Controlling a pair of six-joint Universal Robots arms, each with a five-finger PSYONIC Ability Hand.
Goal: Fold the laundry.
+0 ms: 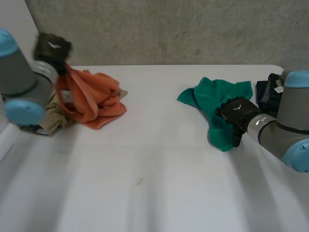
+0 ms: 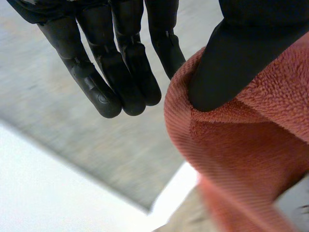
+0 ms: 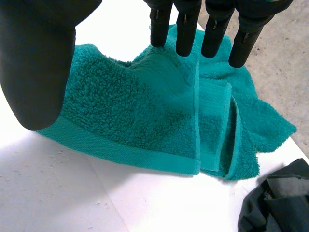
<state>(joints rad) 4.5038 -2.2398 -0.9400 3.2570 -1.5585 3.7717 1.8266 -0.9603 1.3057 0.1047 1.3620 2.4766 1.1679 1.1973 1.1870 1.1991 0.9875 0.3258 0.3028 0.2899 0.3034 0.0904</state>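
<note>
Left hand (image 2: 111, 53) up in air over far-left of surface (image 1: 154, 169). Fingers straight, brought towards thumb, so closed. Orange towel (image 2: 241, 159) pinched between thumb and fingers, clear from wrist view. From head view: rest of towel trailing down onto tan cloth (image 1: 52, 122). Right hand (image 3: 38, 63) open, straight fingers over crumpled green towel (image 3: 130, 116) lying on surface's right side. Contact hard to tell. Dark cloth (image 3: 275, 203) just beside it.

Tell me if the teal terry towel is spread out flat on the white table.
No, the teal terry towel lies bunched, with overlapping folds, under the right hand.
</note>
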